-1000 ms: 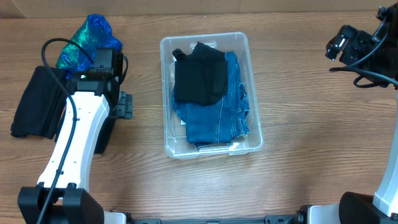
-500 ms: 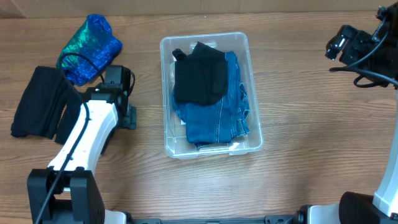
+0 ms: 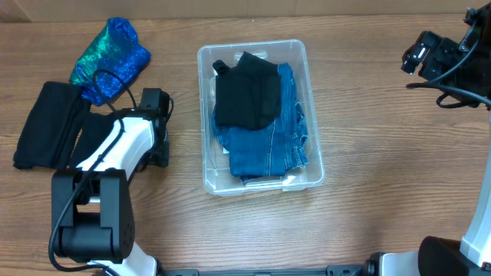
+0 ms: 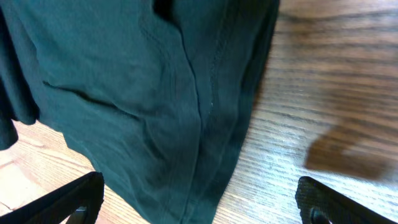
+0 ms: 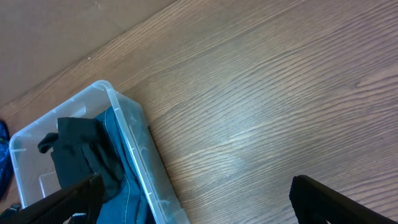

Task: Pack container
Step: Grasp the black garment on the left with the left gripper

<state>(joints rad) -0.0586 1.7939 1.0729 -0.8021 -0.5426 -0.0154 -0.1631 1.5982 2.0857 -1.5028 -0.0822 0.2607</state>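
The clear container stands mid-table with folded blue jeans and a black garment inside. On the left, a folded black garment lies on the table. My left gripper hangs open just above that cloth's edge, with nothing between its fingers. In the overhead view the left arm is folded back and hides its jaws. My right gripper is open and empty, held high at the far right. Its view takes in the container's corner.
A shiny blue-green cloth bundle lies at the far left, behind the black garment. Bare wood stretches between the container and the right arm. The left arm's base stands at the near edge.
The left arm has folded back toward its base, sliding off the blue-green bundle and uncovering it. The right arm and the container's contents have not moved.
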